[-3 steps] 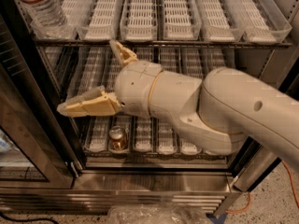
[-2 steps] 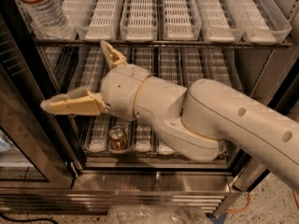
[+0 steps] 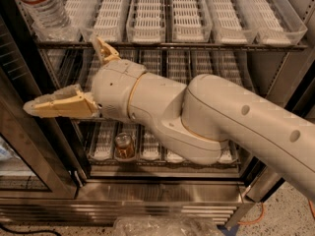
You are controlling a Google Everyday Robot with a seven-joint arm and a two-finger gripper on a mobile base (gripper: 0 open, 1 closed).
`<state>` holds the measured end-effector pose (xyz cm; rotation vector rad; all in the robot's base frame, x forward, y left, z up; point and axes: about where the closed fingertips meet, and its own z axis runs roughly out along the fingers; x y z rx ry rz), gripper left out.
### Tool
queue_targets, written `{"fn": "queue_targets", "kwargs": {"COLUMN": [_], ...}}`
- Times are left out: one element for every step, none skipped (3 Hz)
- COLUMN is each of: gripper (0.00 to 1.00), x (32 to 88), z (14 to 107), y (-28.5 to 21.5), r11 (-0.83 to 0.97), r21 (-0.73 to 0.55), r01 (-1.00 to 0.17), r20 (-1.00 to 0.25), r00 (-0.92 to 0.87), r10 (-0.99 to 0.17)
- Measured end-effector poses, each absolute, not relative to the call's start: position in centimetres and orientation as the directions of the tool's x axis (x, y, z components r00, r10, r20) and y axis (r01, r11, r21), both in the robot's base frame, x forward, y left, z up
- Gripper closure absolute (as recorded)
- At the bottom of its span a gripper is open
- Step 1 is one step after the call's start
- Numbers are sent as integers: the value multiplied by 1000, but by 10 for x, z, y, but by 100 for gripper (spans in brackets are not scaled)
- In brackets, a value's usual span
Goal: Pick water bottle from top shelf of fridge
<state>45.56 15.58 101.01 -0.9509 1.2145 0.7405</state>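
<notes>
Our pincer (image 3: 62, 73) stands wide open and empty, one tan finger (image 3: 61, 105) reaching left across the dark door frame, the other pointing up toward the front edge of the top shelf (image 3: 172, 44). It hangs in front of the middle racks, below the bottle's level and a little to its right. Compared with a second ago, we have swung the wrist leftward and slightly upward, so the spread fingers now sit nearer the left-hand lanes than the centre ones. The water bottle (image 3: 42, 6) stands upright in the leftmost clear tray of the top shelf, at the upper left, above the pincer and apart from it. We judge this as the approach step: the sideways shift lines us up with the bottle's lane, but we must climb before the fingers can close around it. Lower in the fridge (image 3: 147, 195), a small bronze can (image 3: 124, 145) sits untouched behind the arm.
</notes>
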Motion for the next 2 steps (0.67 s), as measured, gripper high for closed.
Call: {"fn": "queue_targets", "kwargs": {"gripper": [0, 0], "x": [458, 460], "z": [1022, 1026], "y": [154, 155], "r11": [431, 435], "r21": [-216, -220], "r01": [-876, -873], "r20": [-974, -974], "r00": [224, 220], "r10": [-34, -51]}}
